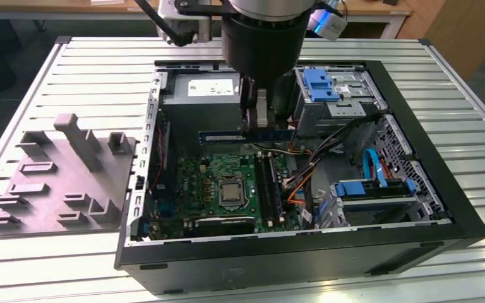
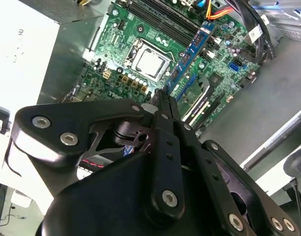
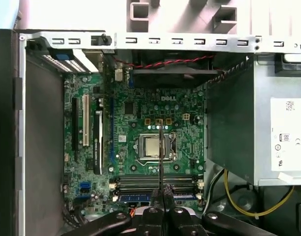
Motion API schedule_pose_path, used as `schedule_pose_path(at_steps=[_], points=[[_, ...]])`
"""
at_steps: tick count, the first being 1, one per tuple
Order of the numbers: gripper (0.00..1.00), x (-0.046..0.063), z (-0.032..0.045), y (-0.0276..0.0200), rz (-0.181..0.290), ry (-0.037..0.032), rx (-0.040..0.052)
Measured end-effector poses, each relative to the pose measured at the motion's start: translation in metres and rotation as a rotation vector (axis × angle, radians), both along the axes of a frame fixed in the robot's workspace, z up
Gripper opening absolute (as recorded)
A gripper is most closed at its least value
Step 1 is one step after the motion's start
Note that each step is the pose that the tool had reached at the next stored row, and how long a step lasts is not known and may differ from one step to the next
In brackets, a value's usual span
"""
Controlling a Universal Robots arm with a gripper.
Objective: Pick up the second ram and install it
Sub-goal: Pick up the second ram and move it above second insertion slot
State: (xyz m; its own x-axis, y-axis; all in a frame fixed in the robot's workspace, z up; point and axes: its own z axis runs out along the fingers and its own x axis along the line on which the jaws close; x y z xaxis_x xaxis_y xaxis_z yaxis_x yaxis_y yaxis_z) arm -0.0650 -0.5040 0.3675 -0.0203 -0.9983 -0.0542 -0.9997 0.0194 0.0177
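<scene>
you face a ribbed bare-metal table [image 1: 444, 82], a matt grey plastic tray [image 1: 65, 183], a matt black metal case [image 1: 310, 255] and the second ram [image 1: 221, 136], a smooth blue-green circuit-board strip.

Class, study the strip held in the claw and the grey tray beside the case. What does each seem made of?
The second ram: blue-green matte board with a pale sticker, likely fibreglass circuit laminate. The grey tray: uniform dull surface and blocky uprights, probably moulded plastic.
</scene>
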Motion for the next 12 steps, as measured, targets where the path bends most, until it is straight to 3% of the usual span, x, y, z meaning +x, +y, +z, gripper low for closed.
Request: schedule_pose_path(at_steps=[8,12], points=[[0.11,0.000,-0.0136,0.0000,0.000,0.0002,0.0001],[0.11,0.000,-0.0151,0.0000,0.000,0.0002,0.0001]])
